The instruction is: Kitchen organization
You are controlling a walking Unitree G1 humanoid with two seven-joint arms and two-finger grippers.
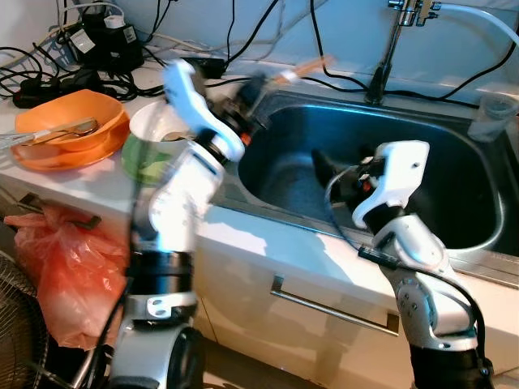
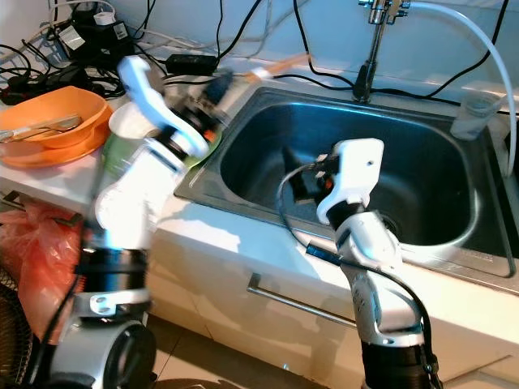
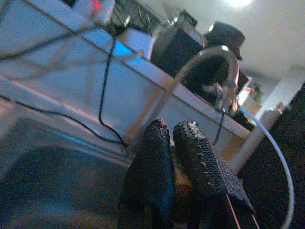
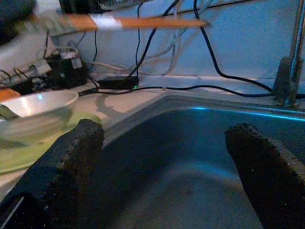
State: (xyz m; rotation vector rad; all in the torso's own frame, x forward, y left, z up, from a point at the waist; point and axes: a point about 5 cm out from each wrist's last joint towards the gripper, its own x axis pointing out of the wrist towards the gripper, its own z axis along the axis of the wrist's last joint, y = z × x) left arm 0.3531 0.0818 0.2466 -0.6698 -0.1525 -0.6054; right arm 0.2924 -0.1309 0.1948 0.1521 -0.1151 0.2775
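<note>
Right gripper (image 1: 322, 166): we've got it mid-frame, above the steel sink (image 1: 454, 154), fingers spread wide, nothing between them.
Left gripper (image 1: 253, 89): blurry, upper middle over the sink's left rim, pinched on an orange-handled utensil (image 1: 312, 65) pointing at the faucet (image 1: 395, 40).
White bowl (image 1: 158, 121): on a green plate (image 4: 28, 152), counter left.
Orange bowls (image 1: 69, 126): far left, cables (image 1: 49, 65) behind.
</note>
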